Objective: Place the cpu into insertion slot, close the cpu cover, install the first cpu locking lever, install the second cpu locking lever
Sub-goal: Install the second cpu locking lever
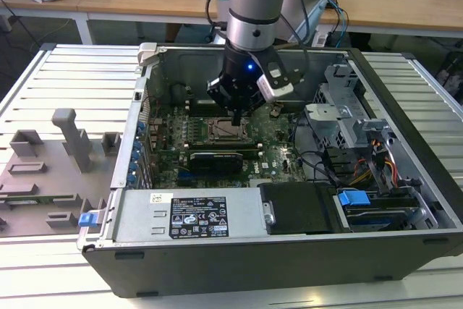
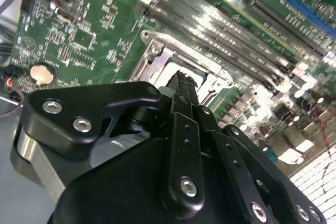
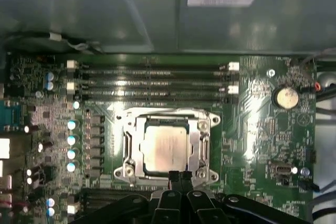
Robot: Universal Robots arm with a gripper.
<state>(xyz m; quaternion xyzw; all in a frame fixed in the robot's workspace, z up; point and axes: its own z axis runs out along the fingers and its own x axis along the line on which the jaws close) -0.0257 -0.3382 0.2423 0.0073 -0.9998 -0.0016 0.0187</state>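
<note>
Black gripper (image 3: 179, 178) fingers pressed together, gripping nothing — tips at the socket's edge. Inside the open computer case (image 1: 289, 251), the cpu (image 3: 164, 149) sits in its slot, cpu cover (image 3: 199, 148) closed around it.

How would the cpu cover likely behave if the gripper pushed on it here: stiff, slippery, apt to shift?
The cpu cover looks like thin bright metal, so probably fairly stiff yet smooth enough for the gripper to slide on. It lies flat around the cpu in the socket, so a push would more likely press it down than tip it.
</note>
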